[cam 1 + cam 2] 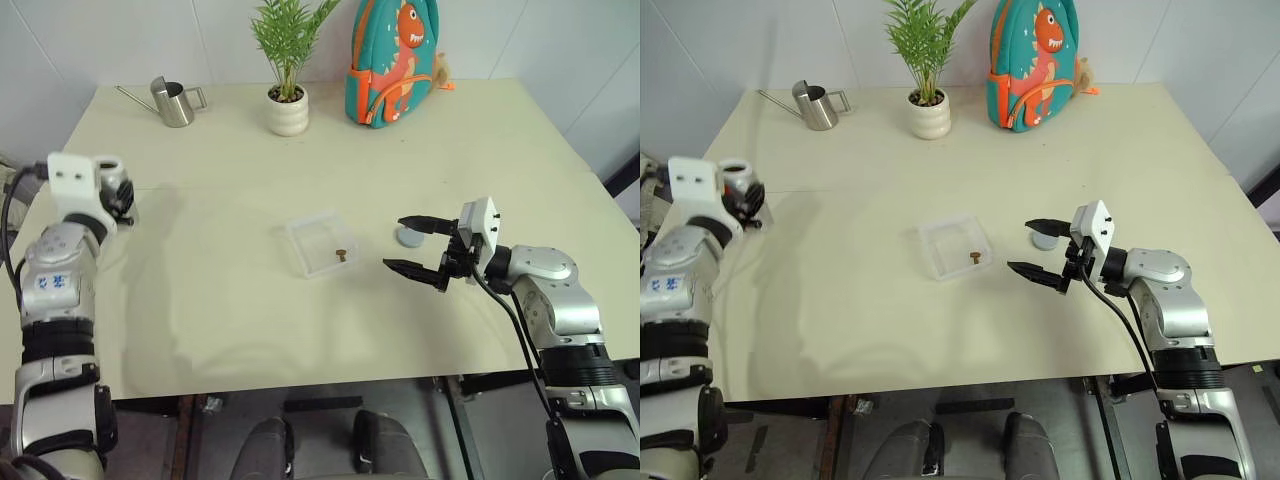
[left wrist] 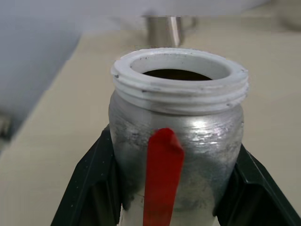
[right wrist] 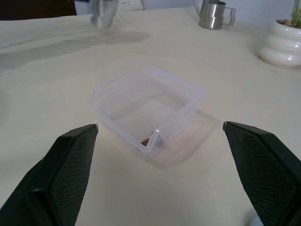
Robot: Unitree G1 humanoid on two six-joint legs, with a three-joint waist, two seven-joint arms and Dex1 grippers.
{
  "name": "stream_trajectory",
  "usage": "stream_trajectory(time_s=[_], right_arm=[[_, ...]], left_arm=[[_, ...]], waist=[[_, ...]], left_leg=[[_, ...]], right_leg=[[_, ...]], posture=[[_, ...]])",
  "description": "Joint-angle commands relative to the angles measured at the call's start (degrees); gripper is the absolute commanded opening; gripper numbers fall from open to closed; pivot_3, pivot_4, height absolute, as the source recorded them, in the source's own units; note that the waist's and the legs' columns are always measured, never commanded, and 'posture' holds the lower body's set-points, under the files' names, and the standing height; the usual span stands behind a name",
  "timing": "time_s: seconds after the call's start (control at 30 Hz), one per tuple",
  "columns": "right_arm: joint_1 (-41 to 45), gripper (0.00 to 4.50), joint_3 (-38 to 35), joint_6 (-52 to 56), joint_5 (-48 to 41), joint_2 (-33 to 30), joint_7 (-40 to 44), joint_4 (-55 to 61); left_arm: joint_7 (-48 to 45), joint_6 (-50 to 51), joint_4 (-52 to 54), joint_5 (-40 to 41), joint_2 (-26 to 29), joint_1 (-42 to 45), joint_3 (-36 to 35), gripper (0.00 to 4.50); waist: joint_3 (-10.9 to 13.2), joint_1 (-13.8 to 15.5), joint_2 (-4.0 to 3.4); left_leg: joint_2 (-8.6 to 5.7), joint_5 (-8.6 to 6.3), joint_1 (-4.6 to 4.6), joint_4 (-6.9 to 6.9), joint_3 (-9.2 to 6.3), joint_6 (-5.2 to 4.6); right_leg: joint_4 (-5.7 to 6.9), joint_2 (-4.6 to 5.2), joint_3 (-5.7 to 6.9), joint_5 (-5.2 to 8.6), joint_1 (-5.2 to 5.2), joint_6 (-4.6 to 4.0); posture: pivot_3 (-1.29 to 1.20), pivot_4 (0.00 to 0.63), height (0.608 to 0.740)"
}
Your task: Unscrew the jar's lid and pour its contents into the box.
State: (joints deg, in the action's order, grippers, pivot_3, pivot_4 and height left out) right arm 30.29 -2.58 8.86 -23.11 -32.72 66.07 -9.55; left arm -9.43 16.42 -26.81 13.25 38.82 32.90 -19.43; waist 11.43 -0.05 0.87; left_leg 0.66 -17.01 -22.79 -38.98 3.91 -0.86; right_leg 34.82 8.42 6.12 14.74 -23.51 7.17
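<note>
The jar (image 2: 178, 127) is held upright and uncapped above the table's far left, with a red stripe on its side and a white threaded mouth that looks dark inside. My left gripper (image 1: 112, 195) is shut on the jar, one black finger on each side. The box (image 1: 312, 219) sits mid-table with one brown bit of the contents (image 1: 341, 253) in one corner. The grey lid (image 1: 409, 237) lies flat on the table just right of the box. My right gripper (image 1: 393, 243) hangs open beside the lid, pointing at the box, with nothing between its fingers.
A steel watering can (image 1: 175, 102), a white plant pot (image 1: 287, 112) and a teal dinosaur backpack (image 1: 392, 60) stand along the table's far edge. Bare tabletop lies between the jar and the box.
</note>
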Motion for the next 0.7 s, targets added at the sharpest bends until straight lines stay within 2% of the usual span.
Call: stream_trajectory(time_s=[0.03, 0.2, 0.33, 0.4, 0.47, 0.6, 0.7], right_arm=[[2.31, 4.48, -0.6, -1.82, -0.95, 0.66, 0.96, -0.64], [3.82, 4.48, -1.01, -2.42, -0.87, 0.92, 1.69, -2.95], [4.5, 4.48, -0.95, -2.84, -0.71, 1.12, 1.97, -4.14], [4.68, 4.5, -0.87, -2.88, -0.7, 1.27, 2.02, -4.38], [4.78, 4.5, -0.82, -2.87, -0.67, 1.43, 2.08, -4.49], [4.81, 4.5, -0.98, -2.77, -0.95, 1.59, 2.21, -4.01], [4.62, 4.5, -1.07, -2.25, -1.3, 1.55, 2.09, -3.08]], left_arm=[[0.44, -1.25, 2.84, 4.51, -2.09, -2.58, -6.39, 1.96], [0.52, -9.77, 6.41, 3.15, -4.83, -8.19, -8.16, 1.96], [-0.03, -11.63, 6.15, 4.15, -6.16, -9.41, -8.82, 1.96], [-0.83, -11.61, 7.0, 5.8, -7.12, -10.01, -9.64, 2.67], [-1.29, -10.88, 8.29, 6.78, -7.52, -10.86, -10.23, 3.15], [-0.03, -6.41, 12.2, 7.72, -5.98, -13.45, -12.32, 4.4], [-1.57, -3.78, 16.04, 7.52, -3.47, -17.0, -13.2, 4.46]], waist=[[-0.06, 0.05, 0.09], [-0.11, -0.07, 0.18], [-0.12, -0.06, 0.18], [-0.12, -0.07, 0.19], [-0.12, -0.1, 0.19], [-0.12, -0.16, 0.19], [-0.12, -0.35, 0.19]], left_leg=[[0.0, 0.0, -0.01, 0.0, -0.01, 0.0], [0.04, -0.07, 0.12, 0.05, -0.13, 0.09], [0.06, -0.09, 0.16, 0.08, -0.11, 0.09], [0.07, -0.1, 0.18, 0.09, -0.12, 0.08], [0.08, -0.13, 0.2, 0.1, -0.1, 0.08], [0.11, -0.2, 0.24, 0.12, -0.03, 0.07], [0.14, -0.24, 0.3, 0.18, 0.04, 0.07]], right_leg=[[0.0, 0.01, 0.0, 0.0, 0.0, 0.0], [0.0, 0.06, -0.05, -0.01, 0.01, -0.02], [-0.01, 0.07, -0.08, -0.03, 0.0, -0.05], [-0.01, 0.07, -0.09, -0.03, 0.0, -0.05], [-0.02, 0.07, -0.09, -0.04, 0.0, -0.06], [-0.05, 0.07, -0.08, -0.04, -0.01, -0.06], [-0.06, 0.07, -0.08, -0.04, -0.02, -0.06]], posture=[[0.0, 0.15, 0.74], [0.0, 0.15, 0.74], [0.0, 0.15, 0.74], [0.0, 0.15, 0.74], [0.0, 0.15, 0.74], [0.0, 0.15, 0.74], [0.0, 0.15, 0.74]])
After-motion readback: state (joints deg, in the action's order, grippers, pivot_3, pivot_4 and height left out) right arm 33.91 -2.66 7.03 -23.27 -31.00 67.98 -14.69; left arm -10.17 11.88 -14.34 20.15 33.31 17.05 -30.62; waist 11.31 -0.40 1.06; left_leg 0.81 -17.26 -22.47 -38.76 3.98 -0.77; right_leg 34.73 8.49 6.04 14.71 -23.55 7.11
